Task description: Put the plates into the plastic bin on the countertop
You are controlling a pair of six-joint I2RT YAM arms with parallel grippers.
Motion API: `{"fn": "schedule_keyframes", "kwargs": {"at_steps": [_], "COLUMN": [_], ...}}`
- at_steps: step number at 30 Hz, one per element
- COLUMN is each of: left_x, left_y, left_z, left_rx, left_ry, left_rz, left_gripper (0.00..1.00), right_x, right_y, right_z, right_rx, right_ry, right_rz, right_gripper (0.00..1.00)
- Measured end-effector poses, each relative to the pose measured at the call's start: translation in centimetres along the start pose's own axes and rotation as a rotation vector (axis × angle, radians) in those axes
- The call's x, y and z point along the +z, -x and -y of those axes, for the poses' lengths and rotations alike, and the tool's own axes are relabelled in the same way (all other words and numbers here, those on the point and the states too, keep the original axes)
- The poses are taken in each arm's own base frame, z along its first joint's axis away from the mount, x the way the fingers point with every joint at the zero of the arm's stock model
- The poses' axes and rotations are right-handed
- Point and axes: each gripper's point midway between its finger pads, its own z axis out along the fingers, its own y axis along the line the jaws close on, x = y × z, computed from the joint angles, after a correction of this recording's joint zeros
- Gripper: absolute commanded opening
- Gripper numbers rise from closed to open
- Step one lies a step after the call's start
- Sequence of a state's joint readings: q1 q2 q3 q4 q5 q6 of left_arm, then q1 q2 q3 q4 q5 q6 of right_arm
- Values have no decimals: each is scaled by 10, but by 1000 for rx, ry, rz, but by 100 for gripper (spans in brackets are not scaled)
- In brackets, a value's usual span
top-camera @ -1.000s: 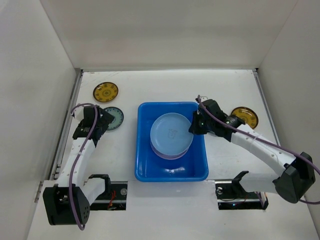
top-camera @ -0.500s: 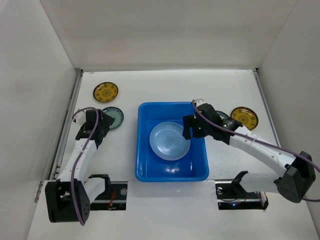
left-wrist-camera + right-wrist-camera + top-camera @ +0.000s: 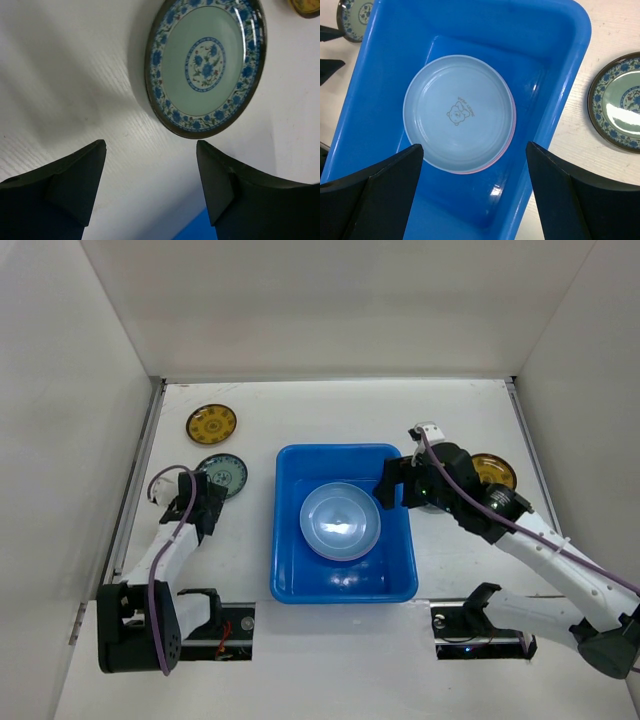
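The bright blue plastic bin [image 3: 343,451] stands mid-countertop. In it a light blue plate [image 3: 340,522] [image 3: 457,114] lies flat on a pink plate [image 3: 510,135], of which only an edge shows. My right gripper [image 3: 392,487] [image 3: 475,165] hangs open and empty above the bin's right side. A grey-teal patterned plate [image 3: 224,475] [image 3: 205,65] lies left of the bin. My left gripper [image 3: 207,499] [image 3: 150,165] is open just short of its near rim, only bare countertop between the fingers. Another grey-teal plate [image 3: 617,102] lies right of the bin.
A yellow-gold plate [image 3: 211,424] lies at the back left and another [image 3: 492,472] shows right of the bin, partly behind my right arm. White walls border the countertop [image 3: 330,410] on three sides. The bin's left side is some way to the right of my left gripper.
My right gripper opened and let go of the light blue plate, which now lies flat in the bin; the arm rose and drew back rightward. My left gripper moved down and narrowed.
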State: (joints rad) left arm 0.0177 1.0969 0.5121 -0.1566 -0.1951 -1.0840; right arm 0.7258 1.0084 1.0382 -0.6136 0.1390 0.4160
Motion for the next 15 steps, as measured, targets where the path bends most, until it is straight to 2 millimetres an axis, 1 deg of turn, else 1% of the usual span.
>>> {"fn": "schedule_keyframes", "kwargs": {"at_steps": [3,6,9,15], "left_x": [8,15,20,32], "left_y": [-6,-9,-6,-3], "left_z": [-12,-19,-12,2], "left_rx": [-49,-84,-119,-175], "left_ry": [7,8,-19,-71], "left_rz": [1,6,19,38], "left_gripper": [59,57,54,53], "right_x": [1,2,1,-2], "right_y": [-4,-7,-6,-2], "right_z": [2,5,9,16], "right_rx": [-1,2,8,23], "right_ry": [-4,-12,-19,-34], "right_rz": [-8,-13,-7,11], "right_gripper": [89,89,89,89]}}
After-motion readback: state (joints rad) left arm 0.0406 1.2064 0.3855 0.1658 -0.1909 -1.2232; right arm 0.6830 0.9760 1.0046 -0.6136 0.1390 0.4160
